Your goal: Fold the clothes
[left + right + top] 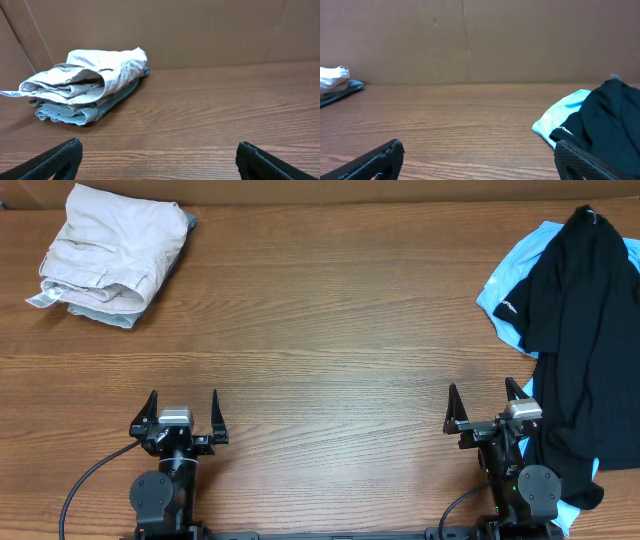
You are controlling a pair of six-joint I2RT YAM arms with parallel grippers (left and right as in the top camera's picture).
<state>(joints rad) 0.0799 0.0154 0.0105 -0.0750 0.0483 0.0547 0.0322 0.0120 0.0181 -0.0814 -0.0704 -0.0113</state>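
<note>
Beige garment (115, 240) folded, wooden table (330, 330), brown wall (520, 40)

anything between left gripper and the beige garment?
No. Only bare wooden table separates the left gripper from the beige garment, shown in the overhead and left wrist views.

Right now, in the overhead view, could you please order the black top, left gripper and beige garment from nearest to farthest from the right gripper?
1. black top, just right of the right gripper.
2. left gripper, along the near edge, leftward.
3. beige garment, far left corner.
</note>
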